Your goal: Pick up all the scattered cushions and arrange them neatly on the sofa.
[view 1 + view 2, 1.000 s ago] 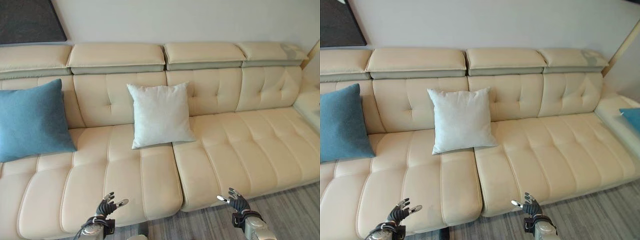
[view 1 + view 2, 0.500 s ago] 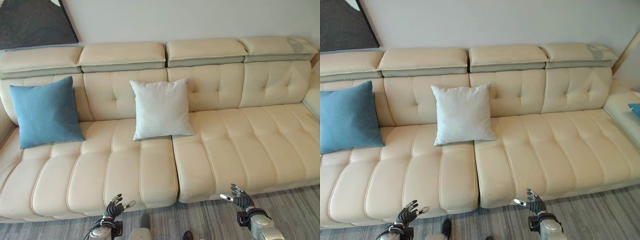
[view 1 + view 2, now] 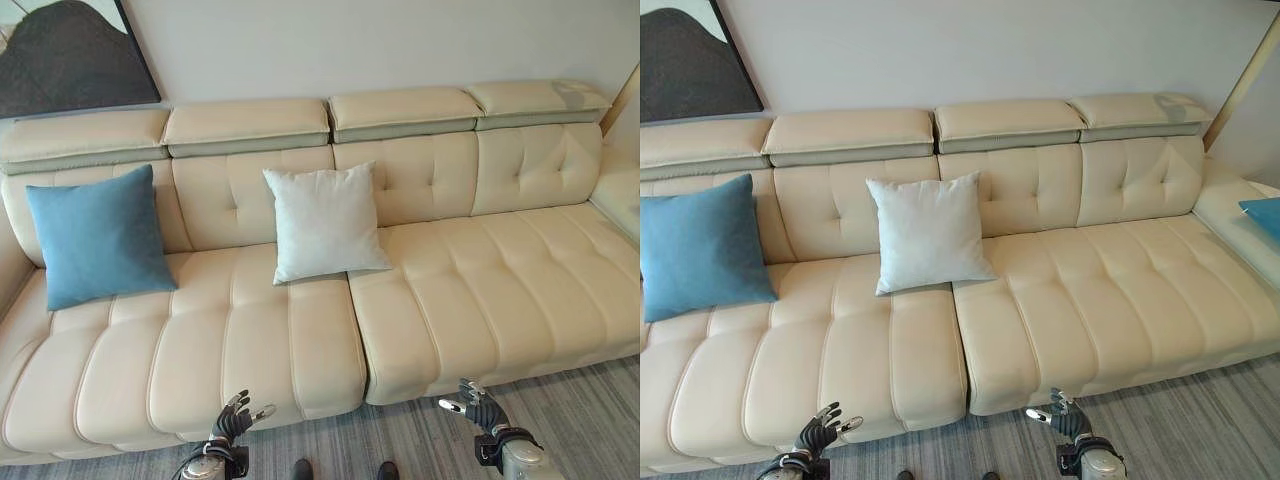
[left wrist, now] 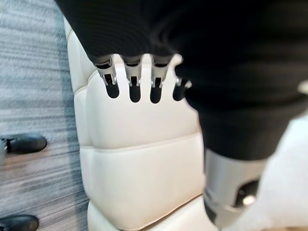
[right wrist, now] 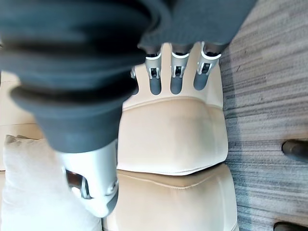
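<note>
So there's a long cream sofa [image 3: 430, 290] running across pretty much the whole head view, with grey wood-look floor [image 3: 580, 410] in front of it. A blue cushion [image 3: 98, 237] is leaning upright against the backrest over at about 9 o'clock, and a white cushion [image 3: 325, 222] is propped against the backrest near the middle, more like 12 o'clock from the seat seam. In the right eye view a second blue cushion [image 3: 1265, 215] peeks in at 3 o'clock, lying on the sofa's side section at the far end, well apart from the other two.

Both hands are low, down at 6 o'clock in front of the seat edge, holding nothing. The left hand [image 3: 238, 418] has its fingers spread and relaxed, thumb out to the side. The right hand [image 3: 478, 408] is the same deal, fingers loose and apart, over the floor. There's a dark picture [image 3: 70, 60] on the wall at 10 o'clock
</note>
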